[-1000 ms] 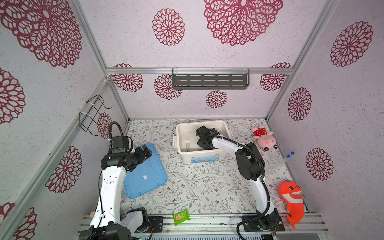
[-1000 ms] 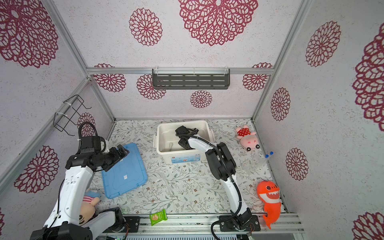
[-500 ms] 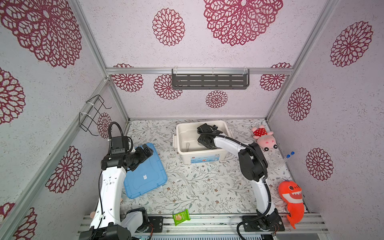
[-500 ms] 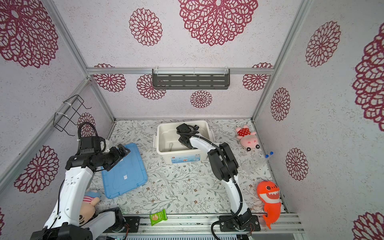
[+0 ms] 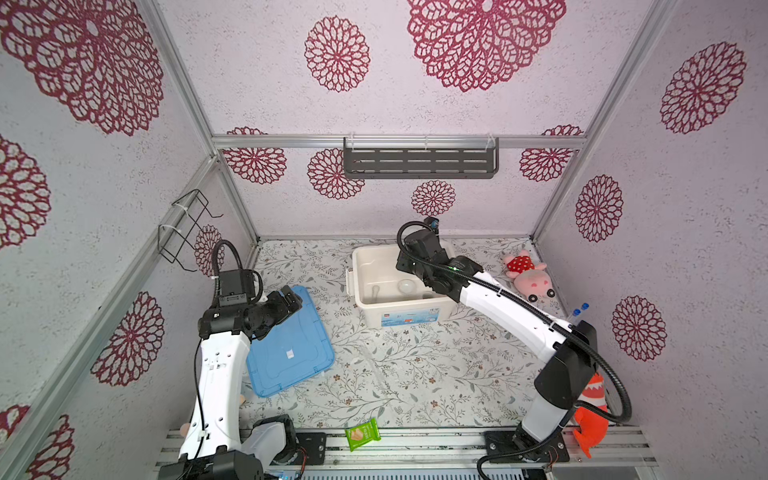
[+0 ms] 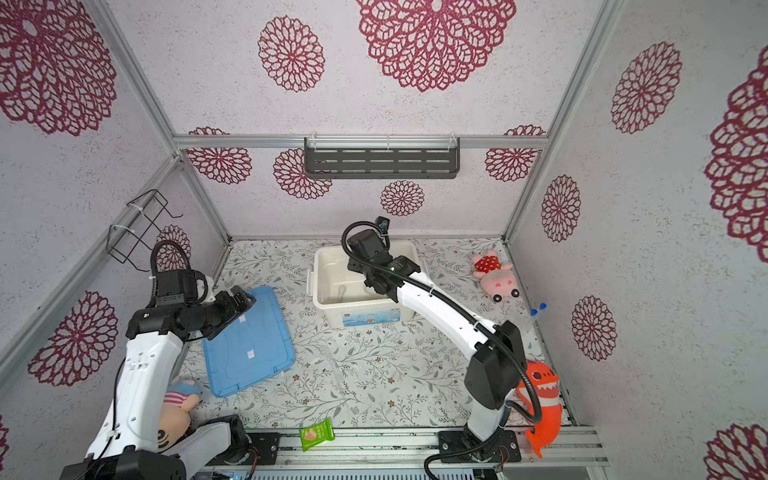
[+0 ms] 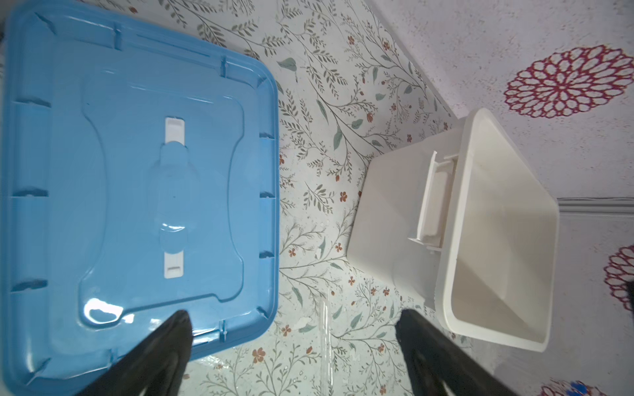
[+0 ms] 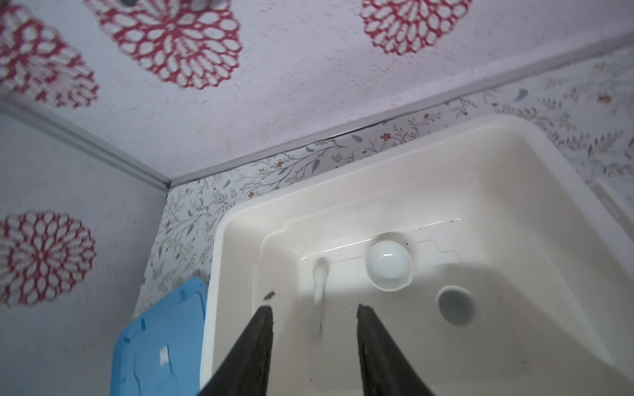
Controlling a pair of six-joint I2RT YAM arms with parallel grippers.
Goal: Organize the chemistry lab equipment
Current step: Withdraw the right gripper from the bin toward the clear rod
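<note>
**Inspector:** Dish (image 8: 388, 265)?
**Operator:** In the bin (image 8: 377, 192); right fingers (image 8: 255, 349) half open, empty, above it. Left fingers (image 7: 161, 356) wide, empty.
**Inspector:** Next?
**Operator:** Likely the capped tubes (image 5: 578, 311), at the tabletop (image 5: 415, 374) right edge.

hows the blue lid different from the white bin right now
The blue lid lies flat, partly under the left gripper; the white bin stands open under the right gripper. The lid is a shallow panel; the bin is deep and holds a white dish. Both are rounded plastic rectangles.

Bright, even light; blurred wrist-view edges
</note>
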